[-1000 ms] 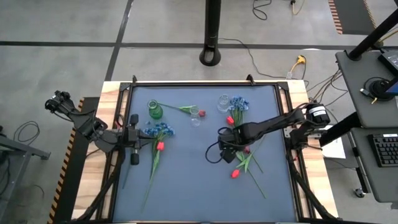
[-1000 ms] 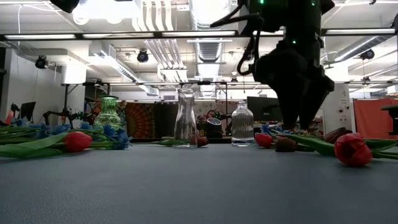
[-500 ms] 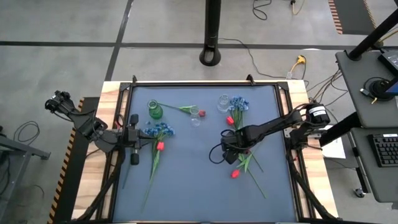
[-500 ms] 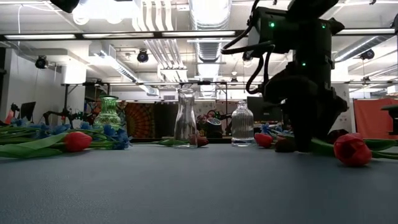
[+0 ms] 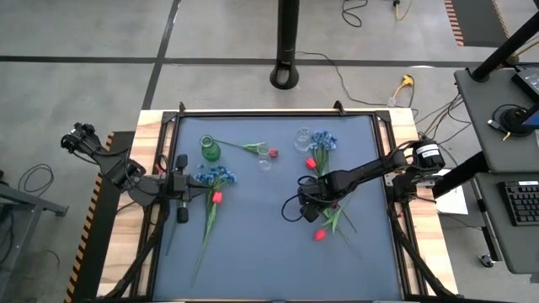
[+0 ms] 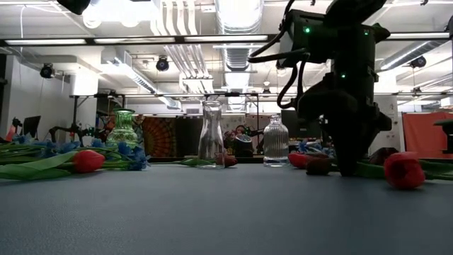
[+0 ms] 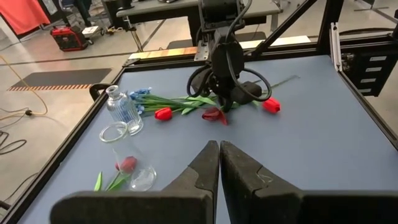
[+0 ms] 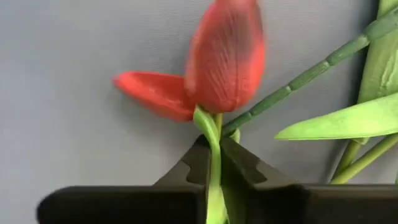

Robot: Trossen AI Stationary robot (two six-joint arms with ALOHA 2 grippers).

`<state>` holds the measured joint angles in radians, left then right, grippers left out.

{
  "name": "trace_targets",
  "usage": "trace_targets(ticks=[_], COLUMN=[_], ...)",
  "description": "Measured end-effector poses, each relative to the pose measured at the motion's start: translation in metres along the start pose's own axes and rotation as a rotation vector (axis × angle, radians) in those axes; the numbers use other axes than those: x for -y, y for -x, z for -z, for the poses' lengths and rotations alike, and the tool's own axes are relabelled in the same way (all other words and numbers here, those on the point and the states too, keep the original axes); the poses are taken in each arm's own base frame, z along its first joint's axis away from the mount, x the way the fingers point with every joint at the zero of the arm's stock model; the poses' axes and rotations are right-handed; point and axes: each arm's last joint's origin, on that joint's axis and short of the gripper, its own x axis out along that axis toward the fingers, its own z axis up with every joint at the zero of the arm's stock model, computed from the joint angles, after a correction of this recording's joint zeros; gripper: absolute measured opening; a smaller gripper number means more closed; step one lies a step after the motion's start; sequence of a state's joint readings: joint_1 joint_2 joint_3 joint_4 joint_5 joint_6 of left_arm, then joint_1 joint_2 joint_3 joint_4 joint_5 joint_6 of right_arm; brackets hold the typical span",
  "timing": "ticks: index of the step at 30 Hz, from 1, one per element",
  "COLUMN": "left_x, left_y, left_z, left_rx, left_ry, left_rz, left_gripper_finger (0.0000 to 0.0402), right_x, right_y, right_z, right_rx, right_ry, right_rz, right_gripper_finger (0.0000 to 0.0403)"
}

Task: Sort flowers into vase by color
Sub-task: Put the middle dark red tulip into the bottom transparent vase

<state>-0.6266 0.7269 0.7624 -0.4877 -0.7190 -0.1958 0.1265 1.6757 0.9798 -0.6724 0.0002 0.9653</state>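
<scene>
Your right gripper pinches a red tulip by the stem just under its bud—flowers lie all around it on the tabletop, none visibly vased, sorting barely begun.

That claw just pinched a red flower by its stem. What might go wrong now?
The right gripper holds the red tulip by a very thin stem just below the bud, so it might slip or bend. Other stems and leaves lie right beside it and could be dragged along when it lifts.
</scene>
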Motion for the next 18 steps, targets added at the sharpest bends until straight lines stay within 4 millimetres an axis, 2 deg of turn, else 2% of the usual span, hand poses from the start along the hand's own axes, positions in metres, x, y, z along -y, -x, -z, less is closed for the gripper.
trace_targets(ticks=[9,18], left_x=[0.001,0.017], left_y=[-0.001,-0.019], left_z=[0.0,0.001], left_rx=[-0.004,-0.018], left_ry=[-0.004,0.074], left_rz=[-0.001,-0.026], left_gripper_finger=[0.0,0.0], right_x=[0.001,0.008], right_y=[0.024,0.069], right_z=[0.0,0.0], right_rx=[0.065,0.31], right_ry=[0.023,0.16], right_rz=[-0.068,-0.099], right_gripper_finger=[0.0013,0.0013])
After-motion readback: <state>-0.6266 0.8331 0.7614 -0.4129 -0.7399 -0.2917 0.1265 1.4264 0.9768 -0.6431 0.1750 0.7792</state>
